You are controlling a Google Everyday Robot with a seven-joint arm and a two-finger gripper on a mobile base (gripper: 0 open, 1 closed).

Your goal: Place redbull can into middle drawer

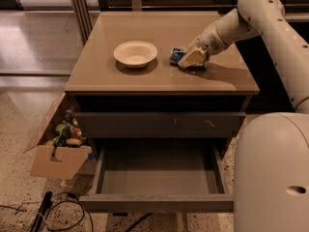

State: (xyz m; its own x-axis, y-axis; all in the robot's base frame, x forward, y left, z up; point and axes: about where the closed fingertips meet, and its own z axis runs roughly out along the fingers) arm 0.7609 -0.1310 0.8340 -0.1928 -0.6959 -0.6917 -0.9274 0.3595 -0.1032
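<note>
My arm point(231, 29) slants down across the bench's point(145, 81) right edge, with my pincer point(193, 58) at the redbull can point(175, 56), grip impossible to tell, and the middle drawer point(159, 174) open below.

The desk point(145, 79) top looks smooth and matt brown; the redbull can point(175, 55) – glossy metal. Near the desk's right edge, the end effector point(193, 58) looks like smooth cream plastic – the bowl point(135, 53) matt.

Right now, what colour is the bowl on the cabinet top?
The bowl is cream, in the camera view; the gripper is at the redbull can beside it.
</note>
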